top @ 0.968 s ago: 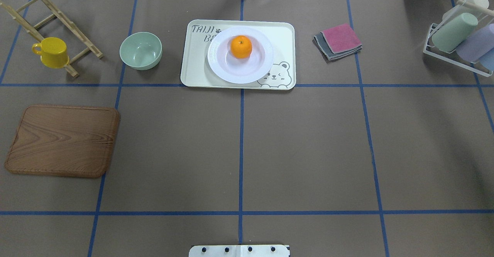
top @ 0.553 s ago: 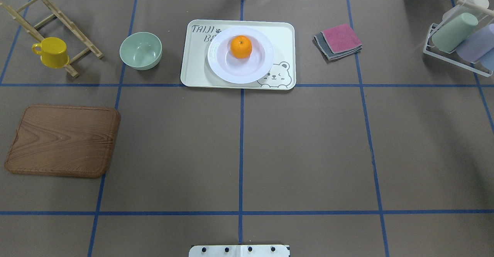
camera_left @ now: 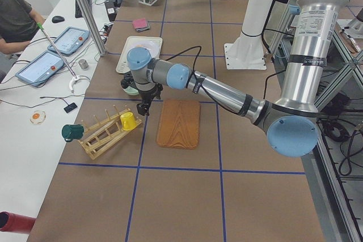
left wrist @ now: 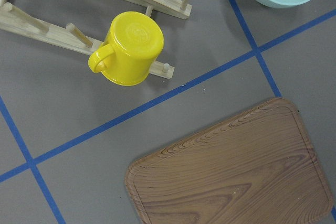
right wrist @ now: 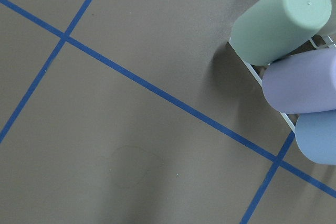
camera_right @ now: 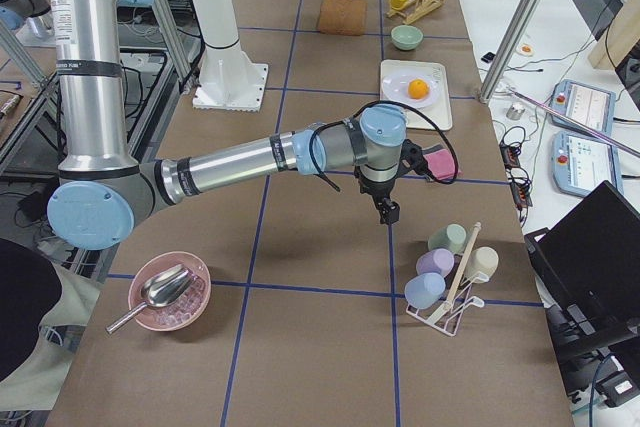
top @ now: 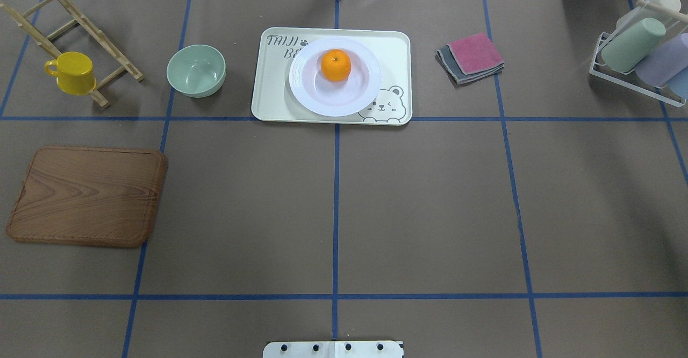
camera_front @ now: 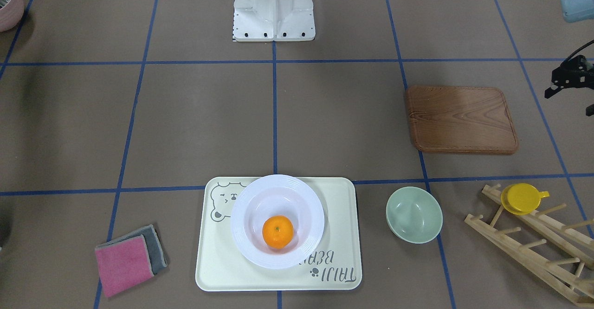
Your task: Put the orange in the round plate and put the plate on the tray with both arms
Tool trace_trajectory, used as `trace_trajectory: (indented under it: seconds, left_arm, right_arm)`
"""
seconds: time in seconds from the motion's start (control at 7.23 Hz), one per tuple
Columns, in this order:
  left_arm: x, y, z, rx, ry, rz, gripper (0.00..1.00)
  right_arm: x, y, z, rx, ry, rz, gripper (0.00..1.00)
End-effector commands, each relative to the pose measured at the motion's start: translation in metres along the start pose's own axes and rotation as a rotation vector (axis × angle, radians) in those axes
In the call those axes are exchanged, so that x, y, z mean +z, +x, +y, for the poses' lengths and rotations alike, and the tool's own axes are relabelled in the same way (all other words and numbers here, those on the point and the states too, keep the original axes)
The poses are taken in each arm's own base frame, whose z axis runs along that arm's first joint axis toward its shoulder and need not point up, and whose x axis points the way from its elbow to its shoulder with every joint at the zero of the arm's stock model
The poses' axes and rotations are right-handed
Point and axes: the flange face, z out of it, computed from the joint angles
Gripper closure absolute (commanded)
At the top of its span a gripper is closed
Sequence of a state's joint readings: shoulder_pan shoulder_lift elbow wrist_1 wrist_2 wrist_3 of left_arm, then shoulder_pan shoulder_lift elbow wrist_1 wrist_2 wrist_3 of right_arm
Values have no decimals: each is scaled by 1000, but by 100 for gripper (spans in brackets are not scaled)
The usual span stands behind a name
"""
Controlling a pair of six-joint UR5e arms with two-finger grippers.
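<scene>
Orange, off-centre in round plate on tray, may roll if jolted; left tool, right tool: both wide open.

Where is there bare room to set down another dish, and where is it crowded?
Bare: the wide middle squares right of the brown wooden board, on the robot's side of the cream rectangular tray. Crowded: the far row, from yellow cup and pale green bowl to folded cloths.

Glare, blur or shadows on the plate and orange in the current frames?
Overhead: round plate and orange sharp, plate pale but rim ridges readable; broad soft shadow on the table at right. Front-facing: both sharp, evenly lit. Right wrist: soft shadow beside the cups.
</scene>
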State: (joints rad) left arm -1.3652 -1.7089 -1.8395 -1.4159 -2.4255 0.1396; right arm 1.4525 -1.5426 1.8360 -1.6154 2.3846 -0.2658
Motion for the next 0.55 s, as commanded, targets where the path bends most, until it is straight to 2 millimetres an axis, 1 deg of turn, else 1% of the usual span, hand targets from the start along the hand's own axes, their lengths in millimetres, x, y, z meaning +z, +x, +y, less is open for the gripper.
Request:
trace_trajectory:
  seconds: [0.0,0.41]
  left_arm:
    - [0,0,0,-2,0,-2,1]
    - [0,0,0,-4,1,-2,1]
  right_arm:
    - [1,0,0,0,-1,0,0]
    - [0,1,0,1,-1,2,0]
